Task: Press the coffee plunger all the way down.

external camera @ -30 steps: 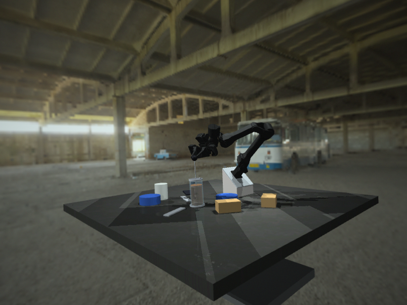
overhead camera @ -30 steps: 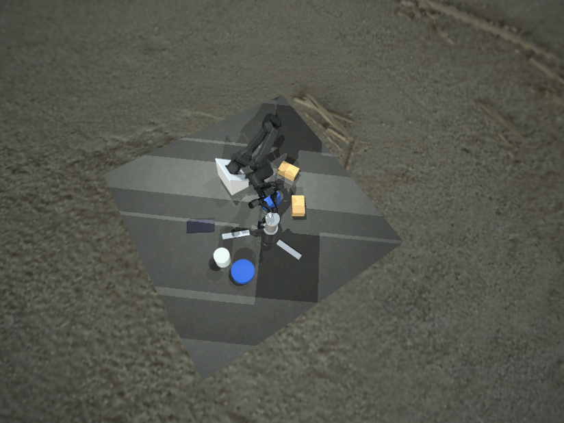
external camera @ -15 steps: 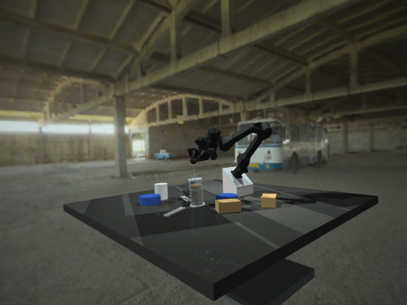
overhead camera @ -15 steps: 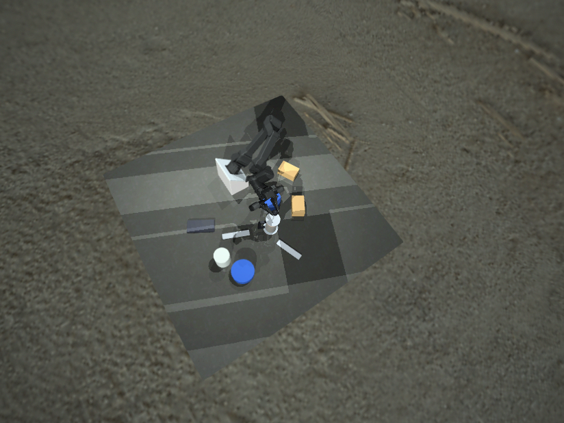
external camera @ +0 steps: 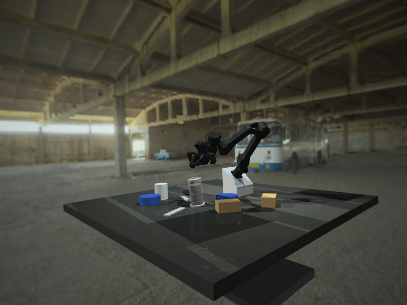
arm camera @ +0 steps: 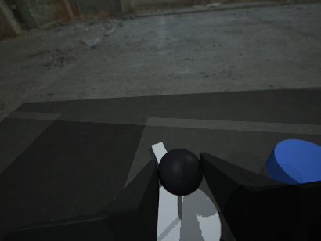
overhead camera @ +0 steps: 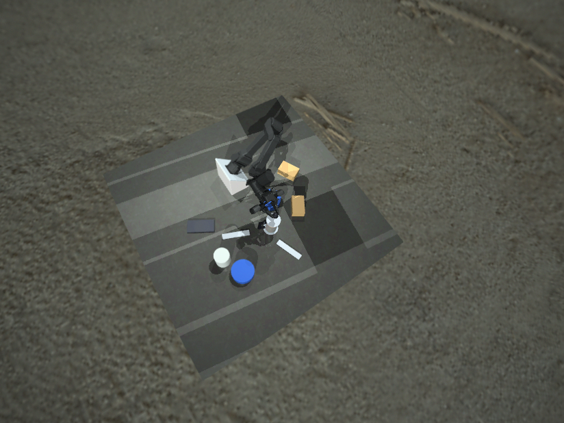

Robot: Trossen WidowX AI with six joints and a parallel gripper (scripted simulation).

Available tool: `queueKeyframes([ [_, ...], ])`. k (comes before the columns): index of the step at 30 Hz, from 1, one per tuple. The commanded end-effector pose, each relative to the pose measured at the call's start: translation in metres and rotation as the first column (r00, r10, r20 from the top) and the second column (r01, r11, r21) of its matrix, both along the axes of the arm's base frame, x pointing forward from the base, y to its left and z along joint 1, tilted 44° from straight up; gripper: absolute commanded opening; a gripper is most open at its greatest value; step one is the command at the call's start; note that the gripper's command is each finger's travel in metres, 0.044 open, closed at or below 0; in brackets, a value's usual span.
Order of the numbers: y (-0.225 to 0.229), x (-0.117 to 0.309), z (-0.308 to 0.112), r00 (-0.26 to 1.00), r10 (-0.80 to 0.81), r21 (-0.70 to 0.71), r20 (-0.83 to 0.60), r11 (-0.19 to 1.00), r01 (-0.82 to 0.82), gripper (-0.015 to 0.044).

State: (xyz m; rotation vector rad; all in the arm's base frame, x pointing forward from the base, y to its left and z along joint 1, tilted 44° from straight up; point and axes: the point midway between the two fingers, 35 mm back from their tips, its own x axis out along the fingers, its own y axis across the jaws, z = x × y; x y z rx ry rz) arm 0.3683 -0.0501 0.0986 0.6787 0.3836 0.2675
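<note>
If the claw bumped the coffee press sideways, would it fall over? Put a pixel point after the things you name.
It might tip, since the press (overhead camera: 271, 226) (external camera: 196, 193) is taller than it is wide. Its flat, flared foot probably helps it stand. A sideways shove could also pull the thin rod, because the claw (external camera: 192, 166) (arm camera: 178, 162) grips the black knob (arm camera: 180, 172) on top.
</note>
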Motion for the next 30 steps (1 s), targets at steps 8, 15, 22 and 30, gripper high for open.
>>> queueKeyframes([
  [8,0.028,-0.001,-0.03,0.997,0.04,0.04,-0.061,0.998,-0.038,0.0125],
  [15,0.029,0.005,-0.031,0.997,0.041,0.04,-0.06,0.998,-0.038,0.0125],
  [22,0.027,0.008,-0.03,0.997,0.041,0.04,-0.06,0.998,-0.039,0.0125],
  [30,0.027,0.01,-0.03,0.997,0.041,0.04,-0.059,0.998,-0.039,0.0125],
])
